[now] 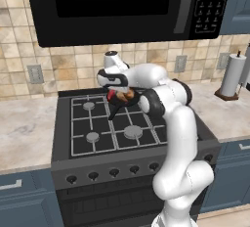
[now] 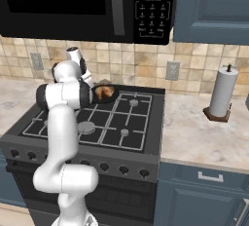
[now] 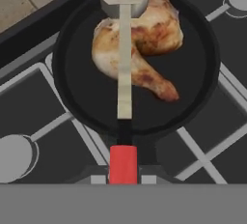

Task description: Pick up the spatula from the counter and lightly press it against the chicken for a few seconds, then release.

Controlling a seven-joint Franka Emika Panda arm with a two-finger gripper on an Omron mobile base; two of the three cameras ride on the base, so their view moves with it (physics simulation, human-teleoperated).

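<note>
You're watching the gripper [image 3: 123, 178] clamping the spatula [image 3: 124, 80] by its red handle, the pale shaft running over the chicken [image 3: 157, 35] and the slotted blade reaching its far side, contact unclear, while the chicken is sitting in the black pan [image 3: 82, 100] at the back of the stove [image 1: 105, 123].

The microwave [image 1: 122, 6] hangs over the back edge of the stove [image 1: 105, 123], capping the room above the pan [image 3: 77, 97], where the spatula [image 3: 124, 73] crosses the chicken [image 3: 154, 35]. The stove's front burners lie open. A paper towel roll [image 2: 222, 93] stands near the back edge of the right counter [image 2: 189, 132].
</note>
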